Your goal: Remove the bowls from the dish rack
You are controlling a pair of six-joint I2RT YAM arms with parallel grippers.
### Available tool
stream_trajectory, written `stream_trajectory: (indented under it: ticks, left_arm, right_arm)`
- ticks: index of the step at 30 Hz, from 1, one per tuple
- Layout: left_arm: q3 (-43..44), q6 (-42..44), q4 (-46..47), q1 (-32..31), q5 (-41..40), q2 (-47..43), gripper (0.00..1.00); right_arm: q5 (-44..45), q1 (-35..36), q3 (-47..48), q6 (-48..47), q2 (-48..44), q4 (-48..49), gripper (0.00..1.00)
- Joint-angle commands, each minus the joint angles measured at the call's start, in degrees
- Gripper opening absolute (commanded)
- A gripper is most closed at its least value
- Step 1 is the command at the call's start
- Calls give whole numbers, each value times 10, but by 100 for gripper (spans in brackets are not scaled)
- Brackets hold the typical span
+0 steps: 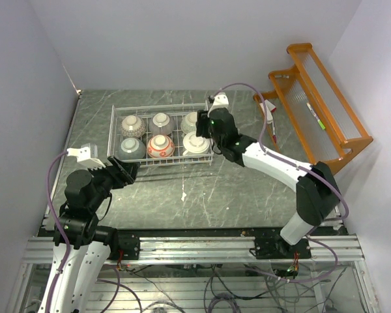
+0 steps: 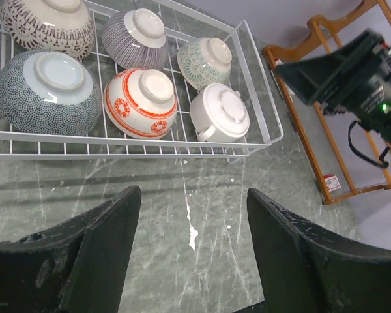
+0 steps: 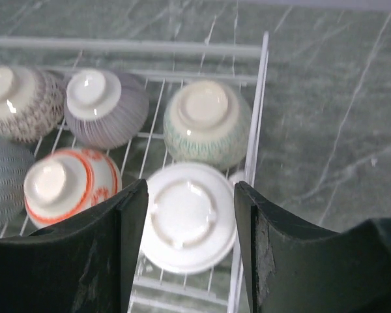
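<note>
right pincer: the right gripper (image 3: 189,189) is hanging over the rack with its jaws apart, gripping nothing.
left pincer: the left gripper (image 2: 192,192) is also standing wide and empty, over the bare table (image 2: 202,261) on the rack's near side.
bowls: all six are sitting upside down, foot rings up, in two rows of three inside the dish rack (image 1: 112,134); none is out yet.
likely target: the cream bowl (image 3: 186,215), sitting in the rack's near right corner, tight to the right wall.
key relation: this bowl is lying straight below the right gripper, framed between its two fingers; the move is looking like a plain drop down.
axis: the bowl is round, so no long axis is mattering; its small handle is poking toward the near rail.
nearer arm: right; the left is waiting well apart, nearer the grey dotted bowl (image 2: 45,81).
risk: the outer finger is lining up close to the wall wire, the inner one beside the red-and-white bowl (image 3: 68,186).
</note>
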Motion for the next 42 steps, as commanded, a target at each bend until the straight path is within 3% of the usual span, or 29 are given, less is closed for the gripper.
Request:
stream_trajectory:
  ticks: [1,6,15,23,34,37,39,42]
  left_arm:
    - [5,-5,-4,4,0,-5,75]
    - [4,-1,3,4,14,-3,68]
    - [2,-1,5,4,18,0,67]
    - [0,1,10,4,31,-1,67]
    - [2,0,3,4,24,-6,67]
    - [2,-1,3,4,24,-6,66]
    - [1,0,5,4,24,-5,67]
    - [2,0,4,4,24,-3,66]
  right_arm:
    - [15,-25,76,-13,57,-33,56]
    - [-1,-51,163,-16,118,-73,56]
    - [-54,-90,246,-16,207,-96,54]
    - [-85,-98,261,3,226,-109,25]
    - [-80,-111,275,15,241,-134,0]
    - [-76,-112,281,9,251,-139,1]
    - [-80,-113,285,5,258,-140,18]
    - [-80,-113,288,4,265,-140,26]
